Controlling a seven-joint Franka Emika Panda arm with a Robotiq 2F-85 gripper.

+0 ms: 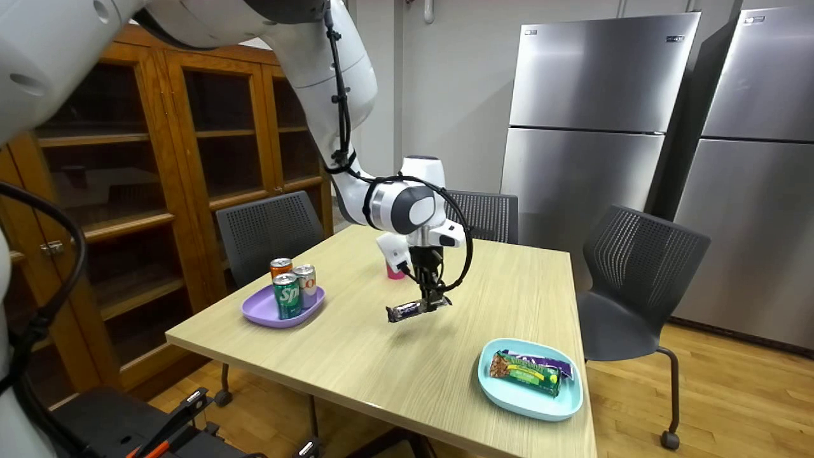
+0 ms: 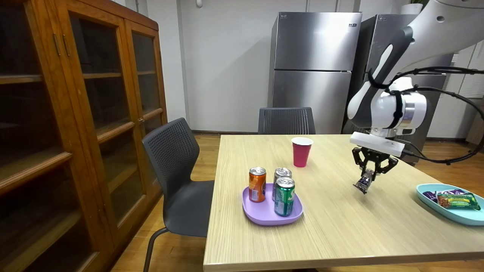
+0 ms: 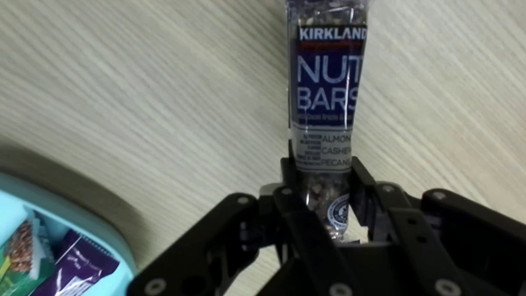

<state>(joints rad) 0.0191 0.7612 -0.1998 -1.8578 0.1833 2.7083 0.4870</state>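
My gripper (image 3: pixel 323 174) is shut on a nut bar (image 3: pixel 328 82) in a clear, dark blue and grey wrapper reading "Kirkland Nut Bars". The fingers grip the bar's sides near one end, and most of its length sticks out past them. In both exterior views the gripper (image 1: pixel 434 299) (image 2: pixel 369 173) holds the bar (image 1: pixel 407 310) (image 2: pixel 364 183) above the wooden table (image 1: pixel 356 362), with a shadow beneath. A light blue tray (image 1: pixel 502 395) at the table's edge holds a green-wrapped bar (image 1: pixel 531 375) and a purple-wrapped bar (image 1: pixel 563 366). The tray's rim also shows in the wrist view (image 3: pixel 90 228).
A purple tray (image 2: pixel 261 220) holds an orange can (image 2: pixel 257 185), a green Sprite can (image 2: pixel 284 198) and a silver can (image 2: pixel 278 175). A pink cup (image 2: pixel 301 154) stands upright farther back. Dark chairs (image 1: pixel 642 280) surround the table. A wooden cabinet (image 1: pixel 159 191) and steel refrigerators (image 1: pixel 591 127) stand behind.
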